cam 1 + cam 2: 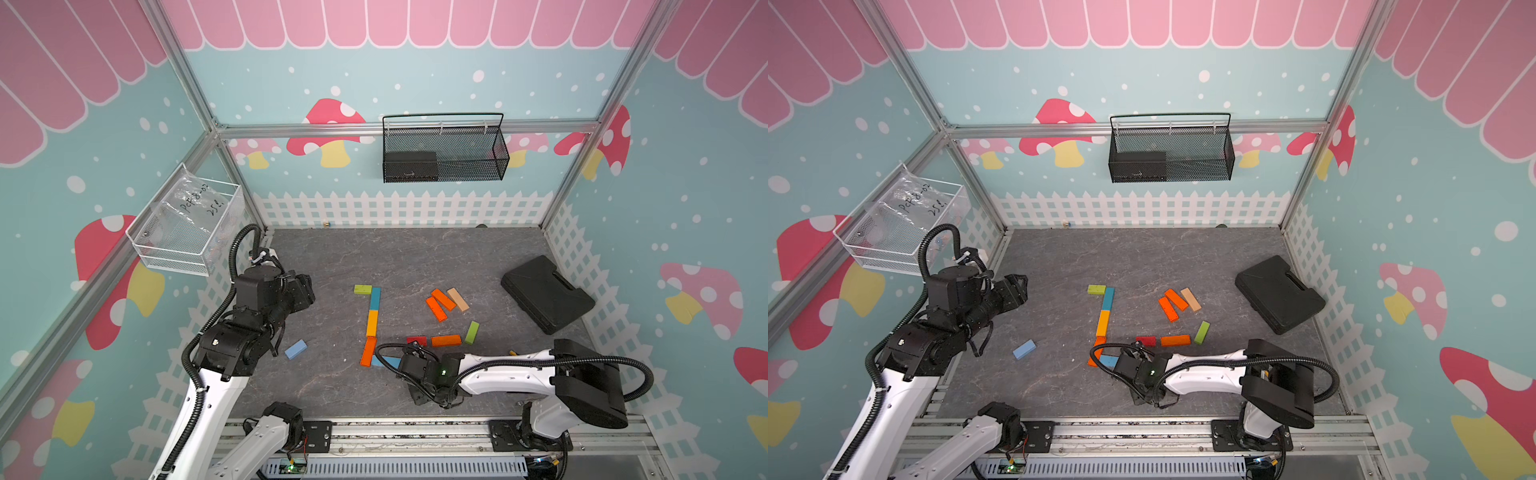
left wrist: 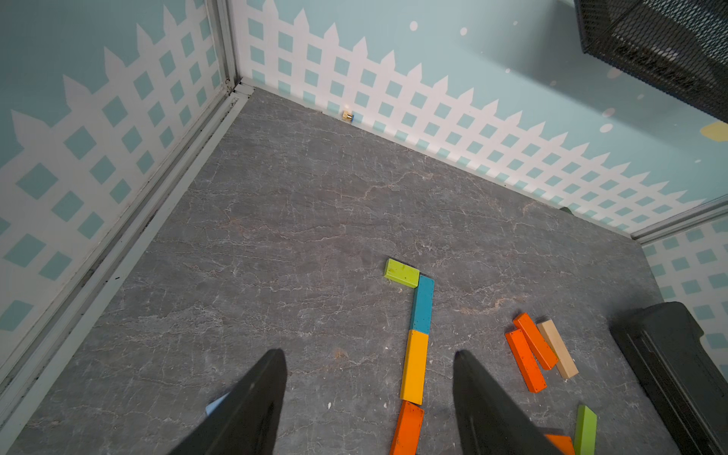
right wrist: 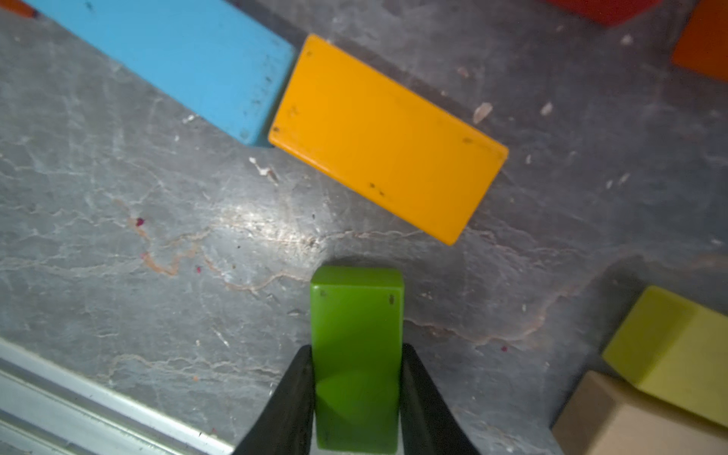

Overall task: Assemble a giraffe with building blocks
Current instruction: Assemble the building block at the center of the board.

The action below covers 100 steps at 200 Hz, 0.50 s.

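Note:
In the right wrist view my right gripper (image 3: pixel 356 347) is shut on a green block (image 3: pixel 356 315), whose end sticks out past the fingertips. A blue block (image 3: pixel 177 59) and a yellow block (image 3: pixel 386 138) lie end to end beyond it. In both top views this gripper (image 1: pixel 419 397) is low near the table's front edge, the held block hidden. A line of lime (image 1: pixel 363 289), teal (image 1: pixel 375 298), yellow (image 1: pixel 372 323) and orange (image 1: pixel 368 351) blocks lies mid-table. My left gripper (image 1: pixel 305 291) (image 2: pixel 369 352) hovers open and empty at the left.
Two orange blocks (image 1: pixel 439 304) and a tan one (image 1: pixel 457 299) lie right of the line, with red (image 1: pixel 417 340), orange (image 1: pixel 446 340) and green (image 1: pixel 471 332) blocks nearer. A light blue block (image 1: pixel 296 349) sits alone at the left. A black case (image 1: pixel 546 293) is at the right.

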Motion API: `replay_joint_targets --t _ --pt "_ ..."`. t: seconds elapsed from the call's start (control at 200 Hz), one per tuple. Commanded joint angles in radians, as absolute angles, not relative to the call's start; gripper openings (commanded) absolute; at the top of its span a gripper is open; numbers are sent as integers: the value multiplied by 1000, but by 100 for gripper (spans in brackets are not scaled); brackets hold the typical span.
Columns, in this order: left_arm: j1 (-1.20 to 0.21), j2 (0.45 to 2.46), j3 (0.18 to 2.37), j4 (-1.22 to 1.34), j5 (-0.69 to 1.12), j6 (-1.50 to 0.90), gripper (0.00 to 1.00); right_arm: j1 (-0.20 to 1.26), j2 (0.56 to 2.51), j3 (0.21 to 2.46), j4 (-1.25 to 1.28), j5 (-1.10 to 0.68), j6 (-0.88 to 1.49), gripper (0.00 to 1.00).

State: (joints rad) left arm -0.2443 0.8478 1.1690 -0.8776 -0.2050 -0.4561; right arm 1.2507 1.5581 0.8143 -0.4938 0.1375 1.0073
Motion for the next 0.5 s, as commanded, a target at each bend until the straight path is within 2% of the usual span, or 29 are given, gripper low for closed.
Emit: replay_joint_targets --t 0.0,0.495 --pt "-241 840 1170 -874 -211 -443 70 1241 1577 827 -507 143 1031 29" --pt "-240 841 1170 -874 -213 -442 70 1224 1570 830 -526 166 1020 28"
